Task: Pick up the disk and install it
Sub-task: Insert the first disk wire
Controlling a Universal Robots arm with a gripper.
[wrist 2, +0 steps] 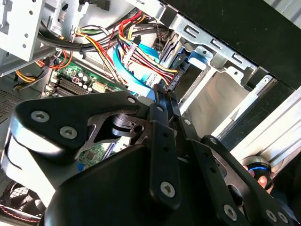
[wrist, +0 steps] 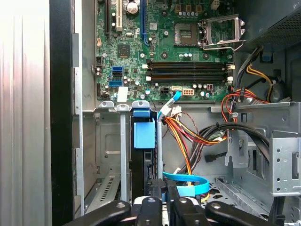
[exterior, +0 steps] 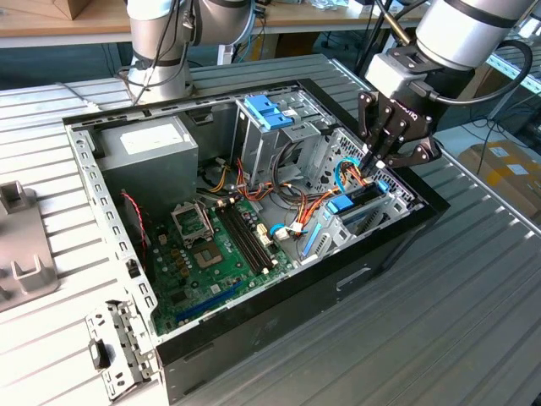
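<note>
Open computer case [exterior: 254, 321] lies flat on a slatted metal table [exterior: 473, 304]; everything below is placed relative to the drive cage [exterior: 385, 211] at the case's front corner.

Motherboard [exterior: 220, 254] sits beside the cage, toward the case middle. Grey power-supply box [exterior: 148, 148] is well apart from it, at the far corner. Pale blue twin-tabbed bracket [exterior: 266, 110] tops a separate bay beyond the cage.

The disk [wrist: 143, 146] stands on edge inside the cage, in a slot between metal dividers. Its blue tab faces out toward the motherboard, and its dark body runs back under the arm. It looks seated or close to it; how deep it sits, I cannot tell.

Gripper [exterior: 378, 161] hangs directly over the cage. In the first wrist view its fingertips [wrist: 151, 203] are drawn together, narrow gap, right at the disk's rear edge. Whether they pinch the rail or just press it is unclear.

Cable bundle [wrist: 197, 134], red, yellow and orange, runs just beside the cage. A flat blue ribbon cable [wrist: 188, 183] loops next to the fingertips.

Risks, as judged:
- The ribbon could get snagged or pinched between finger and disk.
- A tilted disk could jam against a divider.
- A push off-axis could bend the rail.
- The linkage could foul the cage wall.
</note>
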